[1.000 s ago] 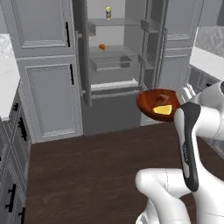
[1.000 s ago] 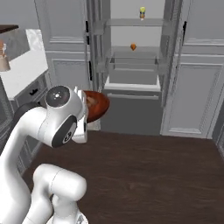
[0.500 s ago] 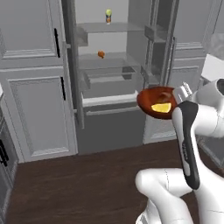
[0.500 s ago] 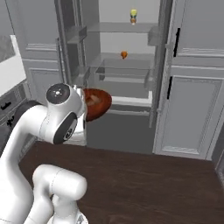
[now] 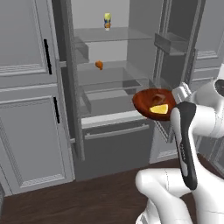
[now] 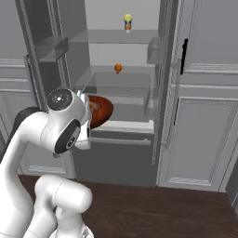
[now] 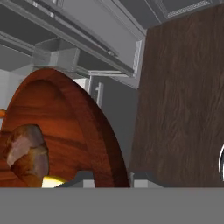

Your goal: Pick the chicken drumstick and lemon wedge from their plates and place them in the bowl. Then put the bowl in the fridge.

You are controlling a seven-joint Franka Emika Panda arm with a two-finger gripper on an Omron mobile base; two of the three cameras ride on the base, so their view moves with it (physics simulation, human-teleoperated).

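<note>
My gripper point(image 7: 113, 179) is shut on the rim of the reddish-brown bowl point(image 5: 151, 103), holding it in the air in front of the open fridge point(image 5: 114, 89). Inside the bowl lie the yellow lemon wedge point(image 5: 159, 109) and the dark chicken drumstick point(image 7: 26, 153). In the hand view the bowl point(image 7: 74, 127) fills the left half, its rim running down between my fingertips point(image 7: 84, 178), and a sliver of the lemon wedge point(image 7: 54, 180) shows under the drumstick. From the right base view the bowl point(image 6: 102, 110) peeks out behind my arm, level with the fridge's lower shelf. The two plates are out of view.
The fridge doors stand open, with door bins on the right one point(image 5: 171, 43). A small yellow bottle point(image 5: 107, 21) stands on the top glass shelf and an orange item point(image 5: 99, 65) on the shelf below. Grey cabinets point(image 5: 26, 96) flank the fridge. Dark wood floor point(image 6: 176, 209) lies in front.
The whole picture has shifted: the base has driven closer to the fridge, which now looks larger and more central. The bowl stays in my gripper at the same height.
</note>
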